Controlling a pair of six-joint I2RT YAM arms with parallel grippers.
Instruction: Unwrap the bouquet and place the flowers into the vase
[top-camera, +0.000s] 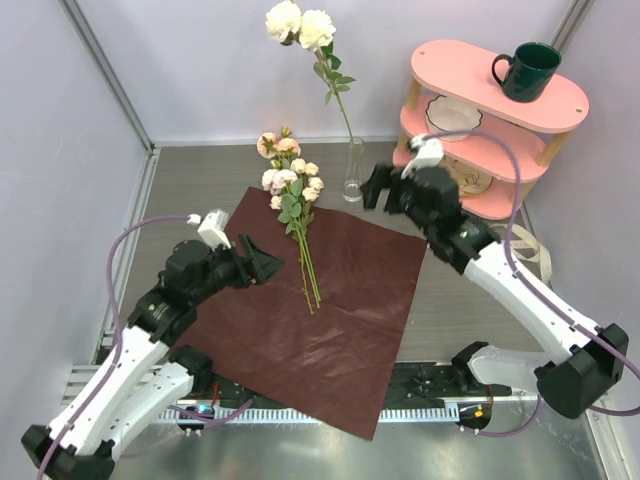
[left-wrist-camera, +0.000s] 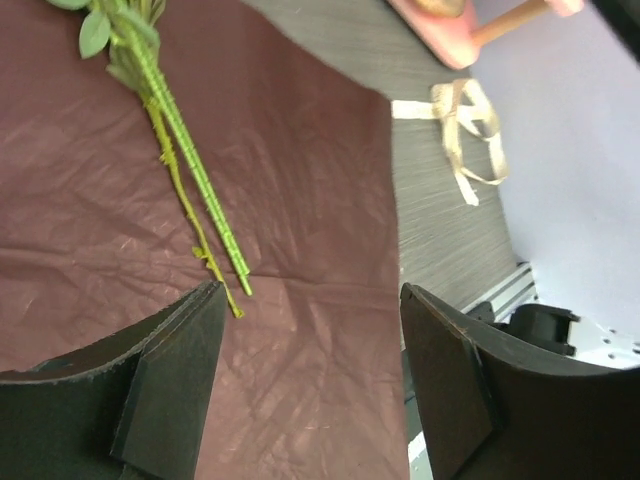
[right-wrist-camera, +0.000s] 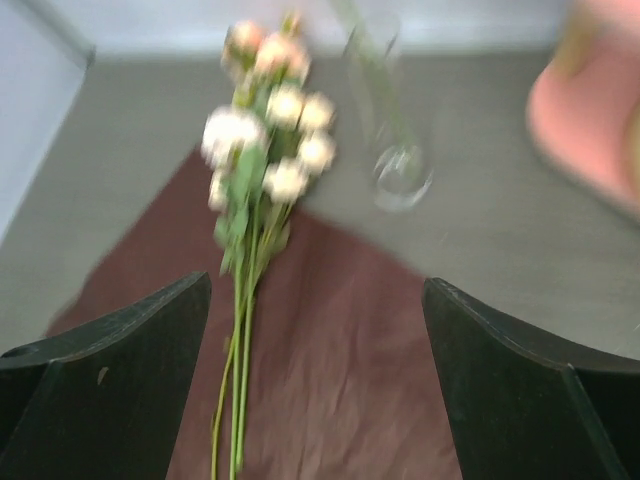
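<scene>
At the left edge of the wrapping paper (top-camera: 330, 330), left hand (top-camera: 262, 262): we see it spread and empty, high over the paper and aimed at the cut stem ends.
Flowers (top-camera: 293, 210): they lie loose down the middle of the paper, heads reaching past its far corner onto the bare table (top-camera: 200, 180), stems pointing toward us.
Handling: we judge them light, thin and springy. The blooms would bruise, so we would take hold on the bare lower stems. They may roll or slide on the smooth paper.
Vase (top-camera: 353, 178): upright just beyond the paper's far edge, right of the flower heads, with one tall rose stem (top-camera: 333, 78) standing in it. We think it is slim, fragile and top-heavy, so a nudge could tip it.
Right hand (top-camera: 382, 192): released, nothing between its fingers, just right of the vase, above the paper's far right corner.
Room: we see open paper on both sides of the stems. The ribbon (left-wrist-camera: 415, 107) lies off the paper's right edge. The pink shelf (top-camera: 460, 65) stands close behind the right hand and narrows that approach.
</scene>
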